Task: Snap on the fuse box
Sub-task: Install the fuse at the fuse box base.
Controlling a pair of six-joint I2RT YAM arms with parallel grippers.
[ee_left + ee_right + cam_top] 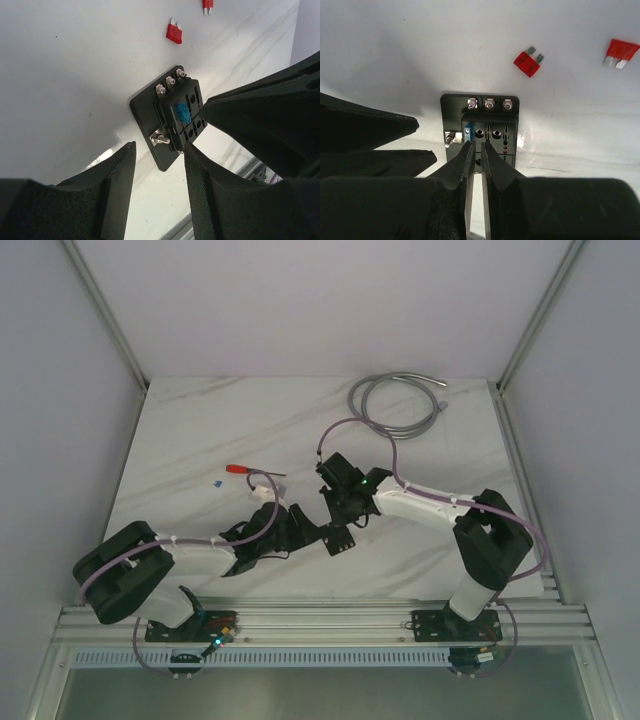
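— Claw status?
— My right claw (476,145): pitched down, nearly closed, tips at the fuse box (487,131) face. My left claw (160,149): spread open, just beside it.
— Fuse box location?
— Flat on the bench (395,50).

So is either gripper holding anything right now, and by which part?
Left gripper is open, holding nothing. Right gripper is nearly closed, tips at the fuse box face; whether it pinches anything cannot be told.

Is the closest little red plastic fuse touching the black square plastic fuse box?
Apart. The right wrist view shows bare white table between the red fuse and the fuse box.
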